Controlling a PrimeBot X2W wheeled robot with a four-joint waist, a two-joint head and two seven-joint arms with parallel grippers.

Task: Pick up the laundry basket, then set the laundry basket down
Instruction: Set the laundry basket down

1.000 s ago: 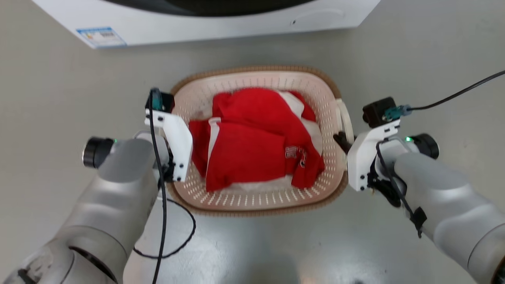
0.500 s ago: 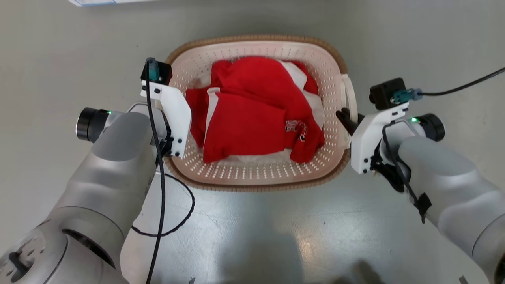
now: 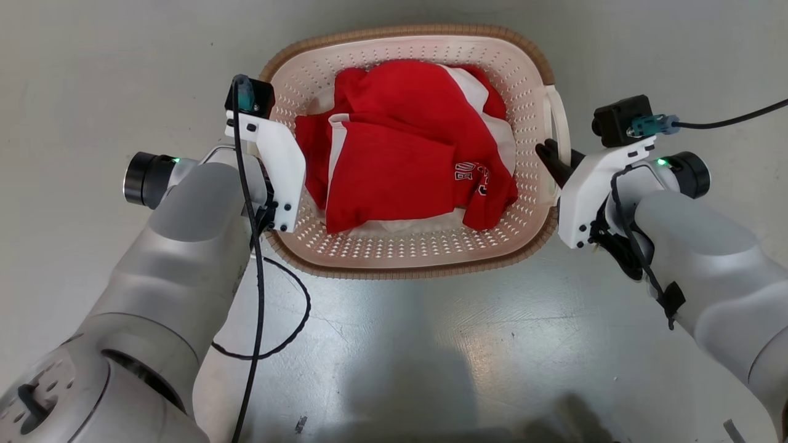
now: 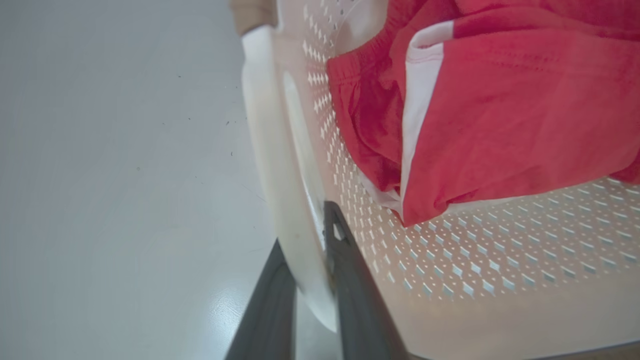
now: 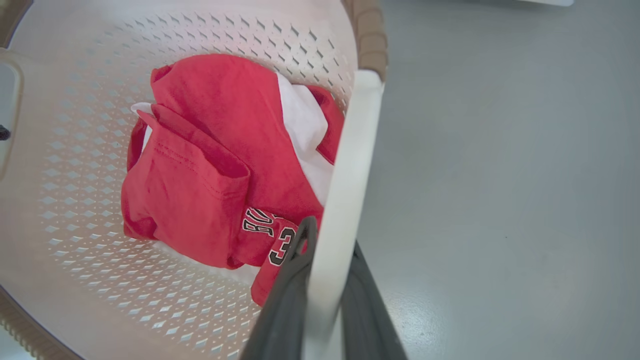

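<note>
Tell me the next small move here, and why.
Probably lower straight down, both sides evenly. The left pincer is shut on the basket's left handle and the right pincer on the right handle, so an uneven descent would tilt it and could shift the loose red clothes. Whether it is on the floor yet, I cannot tell.

The floor is grey, smooth and flat, and it looks the same to the left, to the right and far away. Near the front it is shiny, with a bright patch of light on it and a big soft shadow nearer still. There are thin scratch lines in the shiny part, a few tiny dark specks on the left, and one small dark bit near the front.
</note>
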